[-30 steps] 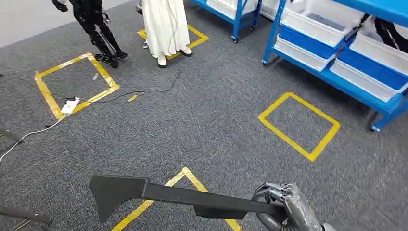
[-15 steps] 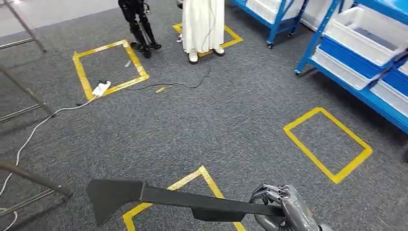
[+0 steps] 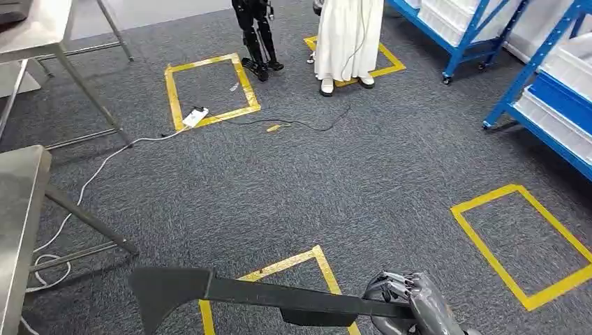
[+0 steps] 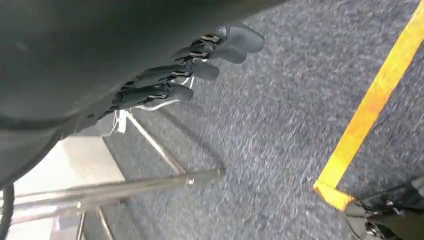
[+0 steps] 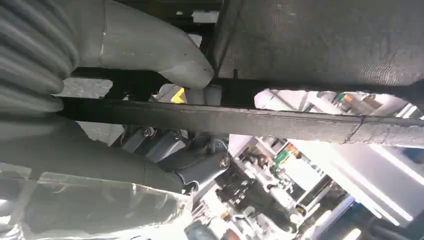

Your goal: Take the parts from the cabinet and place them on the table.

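A long black part (image 3: 279, 299) with a wide flared end pointing left hangs across the bottom of the head view. My right hand (image 3: 412, 303) grips its right end from below, fingers curled around the bar. In the right wrist view the same black part (image 5: 280, 122) runs across the picture, with the thumb (image 5: 150, 45) of my right hand pressed against it. My left hand (image 4: 190, 70) hangs over the grey carpet with its fingers stretched out and nothing in them. A steel table (image 3: 17, 223) stands at the left edge, its metal leg (image 4: 125, 187) close to my left hand.
A second steel table (image 3: 35, 24) stands at the top left. Blue shelving with white bins (image 3: 551, 105) lines the right side. A person in a white dress (image 3: 349, 38) and another robot's legs (image 3: 255, 35) stand far ahead. A cable and power strip (image 3: 194, 116) lie on the carpet among yellow tape squares (image 3: 516, 244).
The whole view has swung left: shelves slid off to the right and steel tables came in at the left. My right hand still holds the black part the same way.
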### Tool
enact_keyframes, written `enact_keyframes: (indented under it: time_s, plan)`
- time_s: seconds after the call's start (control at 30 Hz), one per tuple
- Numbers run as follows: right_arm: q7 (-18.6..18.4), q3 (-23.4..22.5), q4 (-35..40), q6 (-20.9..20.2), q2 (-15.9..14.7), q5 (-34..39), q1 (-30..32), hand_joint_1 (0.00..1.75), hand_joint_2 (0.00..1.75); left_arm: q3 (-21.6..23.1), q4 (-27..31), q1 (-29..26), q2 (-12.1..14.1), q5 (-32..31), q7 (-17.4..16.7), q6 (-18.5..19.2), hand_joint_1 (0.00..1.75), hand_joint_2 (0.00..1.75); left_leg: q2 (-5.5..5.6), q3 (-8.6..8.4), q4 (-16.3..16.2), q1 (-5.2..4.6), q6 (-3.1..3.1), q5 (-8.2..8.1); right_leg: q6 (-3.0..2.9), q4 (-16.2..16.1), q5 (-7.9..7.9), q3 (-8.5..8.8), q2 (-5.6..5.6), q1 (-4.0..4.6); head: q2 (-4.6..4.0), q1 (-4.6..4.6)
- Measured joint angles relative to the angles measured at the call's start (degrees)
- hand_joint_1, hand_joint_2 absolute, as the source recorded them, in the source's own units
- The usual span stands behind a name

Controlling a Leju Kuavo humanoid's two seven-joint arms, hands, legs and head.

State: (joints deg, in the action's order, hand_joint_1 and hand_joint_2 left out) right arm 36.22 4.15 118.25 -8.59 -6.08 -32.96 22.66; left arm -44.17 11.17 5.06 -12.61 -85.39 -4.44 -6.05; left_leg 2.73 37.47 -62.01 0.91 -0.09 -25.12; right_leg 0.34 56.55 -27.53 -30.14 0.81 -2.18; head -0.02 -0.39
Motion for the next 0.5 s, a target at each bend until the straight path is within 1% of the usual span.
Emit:
enact_keyframes:
  time_s: [0.03, 0.07, 0.1, 0.13, 0.17, 0.2, 0.23, 0.27, 0.3, 0.33, 0.4, 0.43, 0.47, 0.5]
  plan:
    - [0.02, 0.0, 0.0, 0.02, 0.02, 0.02, 0.23, 1.75, 1.75, 0.0, 0.0, 0.11, 0.0, 0.0, 0.0, 0.07, 0.0, 0.0, -1.52, 1.89, -4.3, 0.11, -0.14, -2.56, -0.74, 0.0, -0.09, 0.09, -0.88, 0.53, 0.0, -0.07]
    - [0.02, 0.0, 0.0, 0.02, 0.02, 0.0, 0.43, 1.75, 1.75, 0.0, 0.0, 0.14, 0.0, 0.0, 0.0, 0.09, 0.0, 0.0, -1.93, 4.04, -9.05, 0.25, -0.2, -4.89, -0.93, 0.0, -0.21, 0.14, -1.75, 0.94, 0.0, -0.02]
    - [0.02, 0.0, 0.0, 0.02, 0.02, 0.0, 0.56, 1.75, 1.75, 0.0, -0.02, 0.13, 0.0, 0.0, 0.0, 0.2, 0.0, 0.0, -2.13, 6.14, -13.51, 0.29, -0.29, -6.59, -1.06, 0.02, -0.3, 0.12, -2.68, 1.2, 0.0, -0.07]
    - [0.02, 0.02, 0.0, 0.02, 0.02, 0.0, 0.54, 1.75, 1.75, 0.0, -0.02, 0.06, 0.0, 0.0, -0.02, 0.39, 0.0, 0.0, -2.23, 6.89, -15.25, 0.31, -0.34, -6.82, -1.09, 0.02, -0.33, 0.12, -3.42, 1.38, 0.0, -0.07]
    - [0.02, 0.02, 0.0, 0.02, 0.04, 0.0, 0.54, 1.75, 1.75, 0.0, -0.02, 0.01, 0.0, 0.0, -0.02, 0.44, 0.0, 0.0, -2.35, 6.25, -14.14, 0.33, -0.3, -5.81, -1.15, 0.02, -0.4, 0.16, -4.18, 1.51, 0.0, -0.09]
    - [0.02, 0.0, 0.0, 0.02, 0.04, 0.0, 0.54, 1.75, 1.75, 0.0, -0.02, 0.01, 0.0, 0.0, -0.07, 0.46, 0.0, 0.0, -2.66, 4.38, -10.82, 0.33, -0.21, -3.99, -1.24, 0.04, -0.48, 0.23, -4.85, 1.6, 0.0, -0.09]
    - [0.02, 0.0, 0.0, 0.02, 0.04, 0.0, 0.54, 1.75, 1.75, 0.0, -0.02, 0.02, 0.0, 0.0, -0.09, 0.48, 0.0, 0.0, -3.23, 1.58, -5.97, 0.31, -0.01, -1.87, -1.26, 0.04, -0.59, 0.36, -5.45, 1.66, 0.0, -0.09]
    - [0.02, 0.0, 0.0, 0.02, 0.04, 0.0, 0.54, 1.75, 1.75, 0.0, -0.02, 0.06, 0.0, 0.0, -0.15, 0.48, 0.0, 0.0, -5.3, -1.98, -0.2, 0.15, 0.43, 0.07, -1.01, 0.05, -0.83, 0.63, -6.05, 1.83, 0.0, -0.11]
    - [0.02, 0.0, 0.0, 0.02, 0.07, 0.0, 0.53, 1.75, 1.75, 0.0, 0.0, 0.16, 0.06, 0.0, -0.24, 0.52, 0.0, 0.0, -7.61, -2.94, 1.61, -0.49, 0.99, -0.74, -0.74, 0.11, -0.99, 0.7, -6.47, 2.37, 0.0, -0.11]
    - [0.02, 0.0, 0.0, 0.05, 0.07, 0.0, 0.54, 1.75, 1.75, 0.0, 0.0, 0.22, 0.06, 0.0, -0.24, 0.55, 0.0, 0.0, -6.73, -2.87, 1.82, -0.51, 1.28, -0.38, -0.43, 0.14, -1.16, 0.63, -6.85, 2.67, 0.0, 0.26]
    - [0.07, 0.0, 0.0, 0.05, 0.13, 0.05, 0.5, 1.75, 1.75, 0.0, -0.02, 0.16, 0.09, 0.0, -0.31, 0.55, 0.0, 0.0, -5.48, -2.46, 1.9, -0.96, 1.65, -0.32, -0.19, -0.01, -1.17, 0.75, -8.02, 2.61, 0.0, 0.15]
    - [0.07, 0.02, 0.0, 0.05, 0.13, 0.05, 0.46, 1.75, 1.75, 0.0, 0.0, 0.15, 0.06, 0.0, -0.37, 0.55, 0.0, 0.0, -4.78, -2.39, 2.34, -0.98, 2.07, -0.07, 0.2, -0.16, -1.21, 0.91, -8.65, 2.76, 0.0, 0.02]
    - [0.07, 0.0, 0.07, 0.05, 0.13, 0.05, 0.46, 1.75, 1.75, 0.0, -0.02, 0.15, 0.02, 0.0, -0.37, 0.55, 0.0, 0.0, -4.04, -3.13, 3.33, -0.05, 2.75, 0.66, 0.65, 0.49, -1.82, 0.32, -7.44, 2.83, 0.0, 0.22]
    - [0.07, 0.02, 0.07, 0.05, 0.13, 0.05, 0.48, 1.75, 1.75, 0.0, 0.0, 0.17, -0.09, 0.0, -0.42, 0.55, 0.0, 0.0, -3.44, -3.19, 3.72, -0.26, 3.17, 0.96, 0.62, 2.2, -2.79, 0.09, -4.19, 2.38, 0.0, 0.26]
